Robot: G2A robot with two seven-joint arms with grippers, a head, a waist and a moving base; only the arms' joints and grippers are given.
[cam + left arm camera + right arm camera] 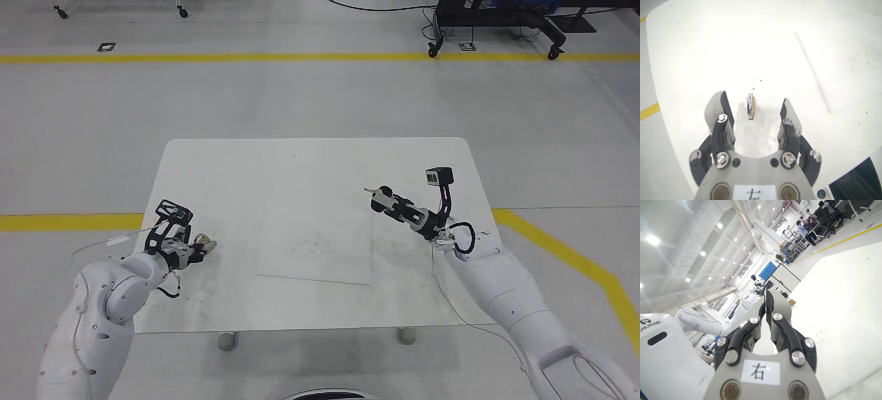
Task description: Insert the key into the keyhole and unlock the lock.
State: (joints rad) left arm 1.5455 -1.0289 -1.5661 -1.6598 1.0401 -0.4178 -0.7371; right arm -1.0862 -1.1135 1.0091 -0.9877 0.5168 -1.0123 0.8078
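Early: left gripper (754, 99) gapes wide astride the lock (750, 107), lying ungrasped on the table (300, 170); right gripper (767, 292) pinches what seems the key (372, 189), well apart; insertion and turning, 2 steps, remain.

A big lab hall, with a pale floor (300, 100) marked by yellow lines (300, 57), a high ceiling (687, 256) with round lamps (719, 225), and office chairs (826, 221) beyond the white surface (300, 190).

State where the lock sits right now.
The lock sits on the white table, on its left side, between the open fingers of the left tool, touching neither.
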